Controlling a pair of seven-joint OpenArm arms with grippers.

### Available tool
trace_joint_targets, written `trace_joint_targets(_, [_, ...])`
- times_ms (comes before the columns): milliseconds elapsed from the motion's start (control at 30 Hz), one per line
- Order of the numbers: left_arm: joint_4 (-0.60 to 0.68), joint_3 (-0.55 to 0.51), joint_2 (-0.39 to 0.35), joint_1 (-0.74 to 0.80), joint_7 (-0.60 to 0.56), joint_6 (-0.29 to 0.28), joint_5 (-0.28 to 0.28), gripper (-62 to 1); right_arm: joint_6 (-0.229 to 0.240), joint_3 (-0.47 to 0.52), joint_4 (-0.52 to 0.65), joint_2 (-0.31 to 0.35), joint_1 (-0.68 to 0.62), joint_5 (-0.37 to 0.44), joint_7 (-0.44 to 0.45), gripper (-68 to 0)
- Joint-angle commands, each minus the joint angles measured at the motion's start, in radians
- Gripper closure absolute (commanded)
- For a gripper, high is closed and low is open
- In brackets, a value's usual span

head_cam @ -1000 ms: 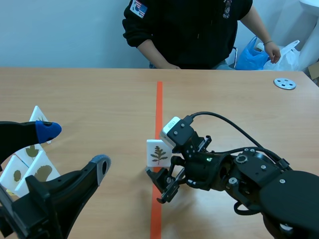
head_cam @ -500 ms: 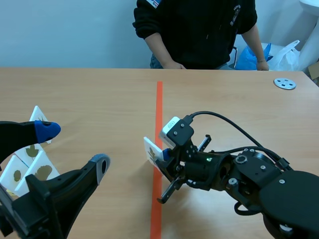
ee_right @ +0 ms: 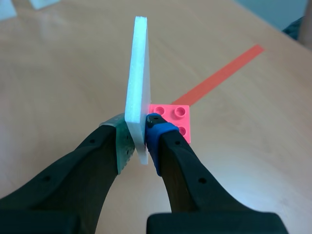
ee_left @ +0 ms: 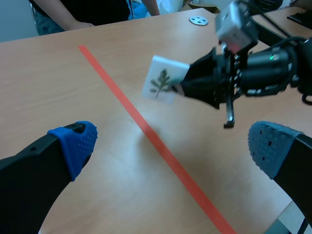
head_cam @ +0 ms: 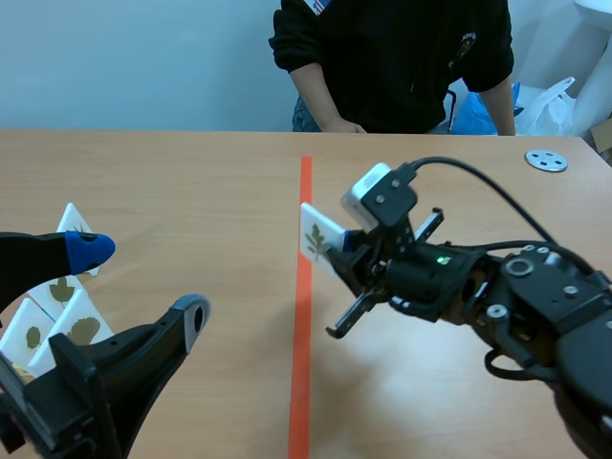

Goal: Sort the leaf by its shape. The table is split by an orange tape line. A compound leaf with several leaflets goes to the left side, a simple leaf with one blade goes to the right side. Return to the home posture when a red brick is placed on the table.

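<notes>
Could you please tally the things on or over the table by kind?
Leaf cards: 5, the held card in the right gripper, plus four grouped cards on the left side.
Pink brick: 1, against the held card.
Grey disc: 1.
Total: 7.

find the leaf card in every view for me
Scene view: leaf card, tilted and raised beside the orange tape line, mid-table.
Left wrist view: leaf card with its printed face showing, ahead across the tape line, held by the other arm.
Right wrist view: leaf card edge-on, clamped in the right gripper jaws.
Shared landmark: the orange tape line.
</notes>
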Motion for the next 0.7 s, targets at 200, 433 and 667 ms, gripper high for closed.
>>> trace_joint_targets(200, [0.007,-0.001,0.005,-0.003,-0.016,-0.001,-0.007,-62.3,0.004,0.213,0.193,0.071,-0.132,0.169,-0.076,-3.5])
trace_joint_targets(433, [0.007,-0.001,0.005,-0.003,-0.016,-0.001,-0.007,-62.3,-0.012,0.452,0.200,0.072,-0.187,0.312,-0.182,-3.5])
trace_joint_targets(667, [0.007,-0.001,0.005,-0.003,-0.016,-0.001,-0.007,-62.3,-0.117,0.528,0.137,0.106,-0.175,0.329,-0.195,-3.5])
